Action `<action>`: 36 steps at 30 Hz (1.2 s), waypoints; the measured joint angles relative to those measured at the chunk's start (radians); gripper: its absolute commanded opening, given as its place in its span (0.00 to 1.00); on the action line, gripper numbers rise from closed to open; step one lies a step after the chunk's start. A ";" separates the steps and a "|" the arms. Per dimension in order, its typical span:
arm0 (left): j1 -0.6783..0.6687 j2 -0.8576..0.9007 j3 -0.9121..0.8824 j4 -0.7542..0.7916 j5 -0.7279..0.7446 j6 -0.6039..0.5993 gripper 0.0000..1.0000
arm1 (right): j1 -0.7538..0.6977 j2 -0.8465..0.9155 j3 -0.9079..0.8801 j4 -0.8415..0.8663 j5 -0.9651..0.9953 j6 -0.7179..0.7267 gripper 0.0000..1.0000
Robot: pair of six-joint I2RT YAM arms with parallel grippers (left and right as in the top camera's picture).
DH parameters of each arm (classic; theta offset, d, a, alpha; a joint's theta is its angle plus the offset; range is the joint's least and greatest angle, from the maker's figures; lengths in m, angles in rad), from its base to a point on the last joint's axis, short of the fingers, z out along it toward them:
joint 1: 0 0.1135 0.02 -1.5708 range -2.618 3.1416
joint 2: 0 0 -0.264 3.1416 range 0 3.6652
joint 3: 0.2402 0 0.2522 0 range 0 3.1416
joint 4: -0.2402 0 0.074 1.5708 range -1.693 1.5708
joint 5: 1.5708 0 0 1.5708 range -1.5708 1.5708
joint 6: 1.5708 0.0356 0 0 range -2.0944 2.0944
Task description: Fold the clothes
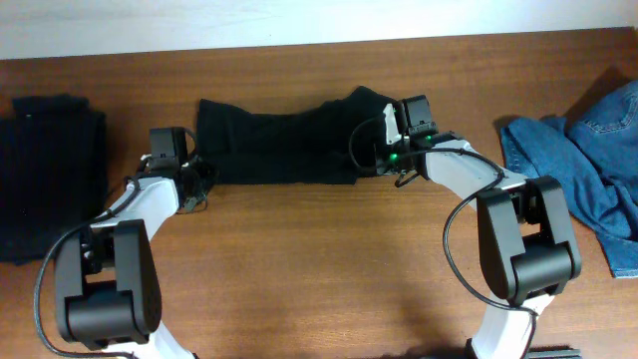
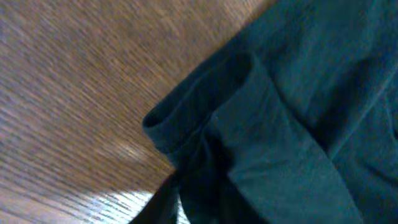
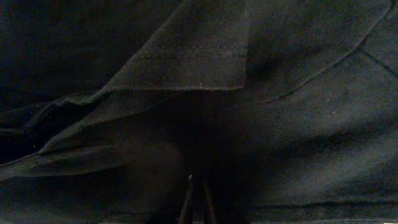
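Note:
A black garment (image 1: 284,140) lies stretched across the middle of the table, one of the clothes. Its right end is lifted and bunched at my right gripper (image 1: 387,150). In the right wrist view the right gripper (image 3: 198,194) has its fingers nearly together, pinching black cloth (image 3: 186,56) that fills the frame. My left gripper (image 1: 196,178) sits at the garment's lower left corner. The left wrist view shows one dark finger (image 2: 161,204) against the cloth's hemmed edge (image 2: 205,99). The other finger is hidden under the cloth, so the jaw gap does not show.
A folded black stack (image 1: 50,170) lies at the far left of the wooden table (image 1: 319,259). Crumpled blue jeans (image 1: 588,160) lie at the far right edge.

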 measured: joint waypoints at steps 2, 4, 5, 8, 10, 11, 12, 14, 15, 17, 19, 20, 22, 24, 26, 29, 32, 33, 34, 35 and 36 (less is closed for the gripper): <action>0.000 0.000 -0.001 -0.002 0.005 0.001 0.15 | 0.000 0.000 0.000 0.000 0.000 0.000 0.12; 0.000 0.000 -0.002 -0.004 0.008 0.002 0.15 | 0.000 0.000 0.000 0.000 0.000 0.000 0.12; 0.000 0.000 -0.002 -0.005 0.008 0.002 0.15 | 0.000 0.000 0.000 0.000 0.000 0.000 0.12; 0.000 -0.004 -0.003 -0.008 0.011 0.002 0.15 | 0.000 0.000 0.000 0.000 0.000 0.000 0.12; 0.000 -0.020 -0.010 -0.013 0.011 0.002 0.15 | 0.000 0.000 0.000 0.000 0.000 0.000 0.12; 0.000 -0.033 -0.013 -0.015 0.011 0.002 0.15 | 0.000 0.000 0.000 0.000 0.000 0.001 0.12; 0.000 -0.045 -0.014 -0.016 0.011 0.002 0.14 | 0.000 0.000 0.000 0.000 0.000 0.000 0.12; 0.000 -0.084 -0.015 -0.011 0.011 0.002 0.15 | 0.000 0.000 0.000 0.000 0.000 0.001 0.12; 0.000 -0.098 -0.015 -0.007 0.010 0.002 0.15 | 0.000 0.000 0.000 0.000 0.000 0.001 0.12; 0.000 -0.129 -0.015 0.006 0.011 0.002 0.18 | 0.000 0.000 0.000 0.000 0.000 0.001 0.12; 0.000 -0.144 -0.015 0.014 0.010 0.002 0.20 | 0.000 0.000 0.000 0.000 0.000 0.000 0.12; 0.000 -0.145 -0.015 0.017 0.010 0.002 0.20 | 0.000 0.000 0.000 0.000 0.000 0.000 0.12; 0.000 -0.145 -0.015 0.024 0.010 0.001 0.20 | 0.000 0.000 0.000 0.000 0.000 0.000 0.12; 0.000 -0.145 -0.016 0.045 0.010 0.002 0.20 | 0.000 0.000 0.000 0.000 0.000 0.000 0.12; 0.000 -0.145 -0.016 0.069 0.009 0.002 0.20 | 0.000 0.000 0.000 0.000 0.000 0.000 0.12; 0.000 -0.145 -0.017 0.114 0.006 0.002 0.20 | 0.000 0.000 0.000 0.000 0.000 0.000 0.12; 0.000 -0.145 -0.017 0.156 0.006 0.002 0.20 | 0.000 0.000 0.000 0.000 0.000 0.000 0.12; 0.000 -0.145 -0.017 0.169 0.006 0.002 0.20 | 0.000 0.000 0.000 0.000 0.000 0.000 0.12; 0.000 -0.145 -0.017 0.180 0.006 0.002 0.20 | 0.000 0.000 0.000 0.000 0.000 0.001 0.12; 0.000 -0.145 -0.017 0.186 0.006 0.002 0.20 | 0.000 0.000 0.000 0.000 0.000 0.000 0.12; 0.000 -0.143 -0.017 0.192 0.004 0.002 0.20 | 0.000 0.000 0.000 0.000 0.000 0.000 0.12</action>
